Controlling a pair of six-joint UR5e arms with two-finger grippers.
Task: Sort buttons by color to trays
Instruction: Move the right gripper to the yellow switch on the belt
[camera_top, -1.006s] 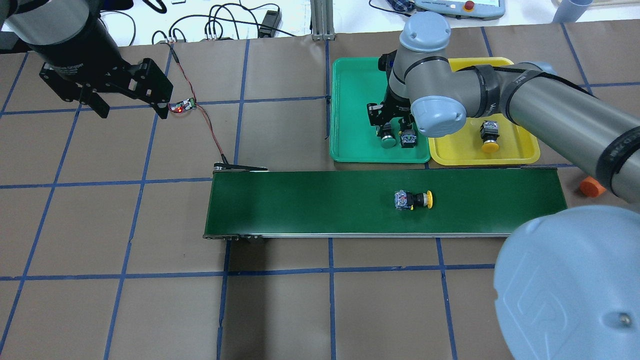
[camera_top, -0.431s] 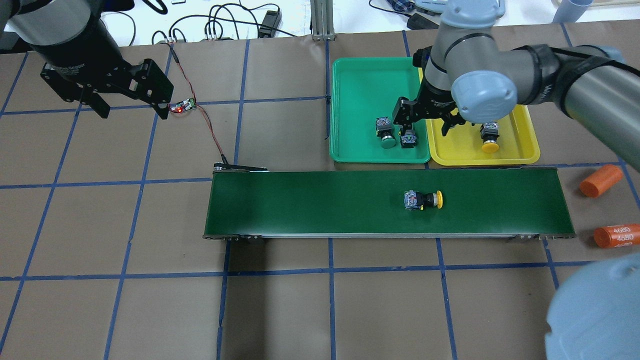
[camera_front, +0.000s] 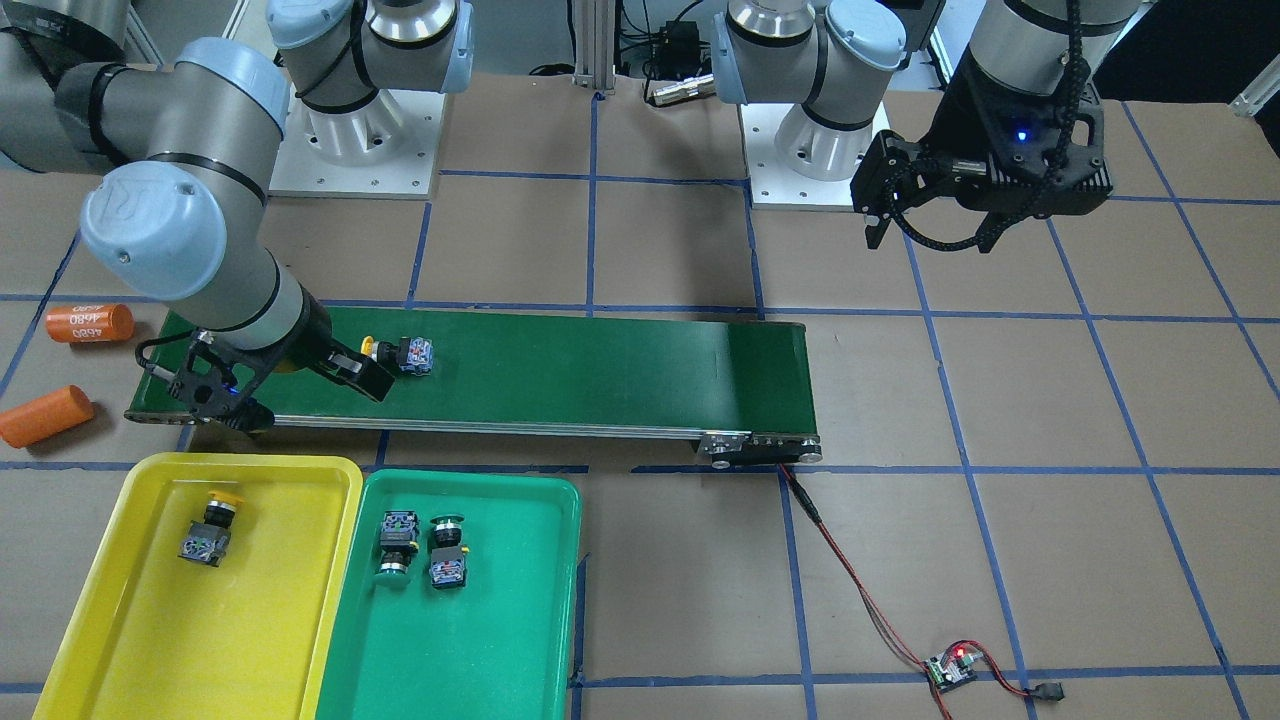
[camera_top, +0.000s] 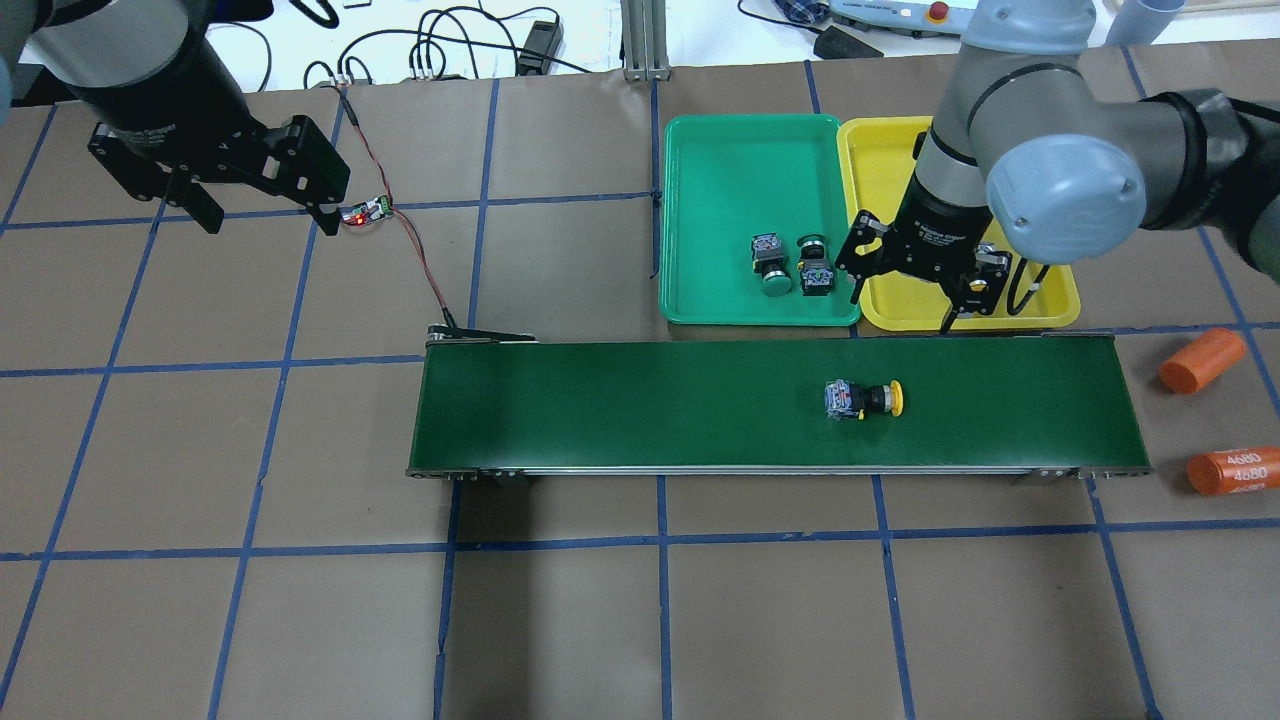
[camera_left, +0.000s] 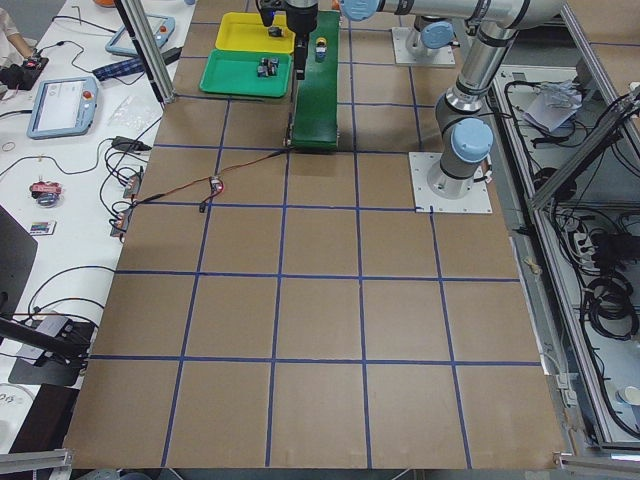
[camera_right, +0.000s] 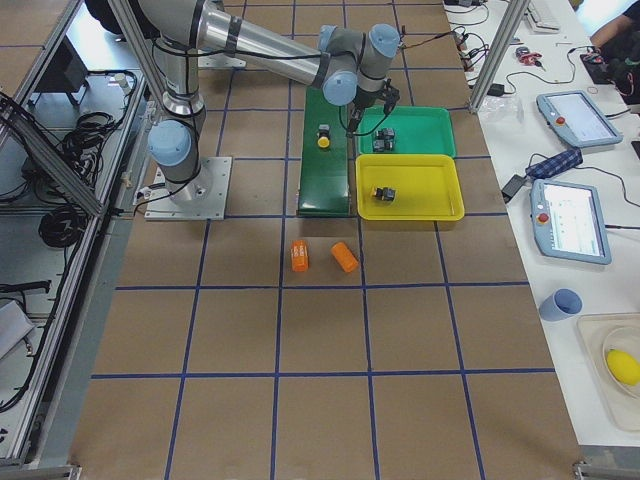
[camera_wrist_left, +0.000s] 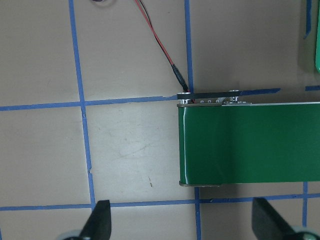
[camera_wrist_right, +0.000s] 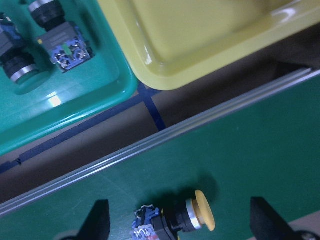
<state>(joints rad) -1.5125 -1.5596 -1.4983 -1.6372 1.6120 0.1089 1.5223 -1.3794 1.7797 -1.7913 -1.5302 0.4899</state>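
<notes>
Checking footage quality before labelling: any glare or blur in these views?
Right wrist view: glare spots on the glossy yellow plastic tray and green plastic tray. Left wrist view: sheen at one end of the dark-green conveyor belt. Overhead view: sharp.

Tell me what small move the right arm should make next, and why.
Probably shift the open right gripper over the yellow-capped button and descend around it. That button lies alone on the conveyor belt, while the gripper hangs empty near the yellow tray's edge, not yet over it.
</notes>
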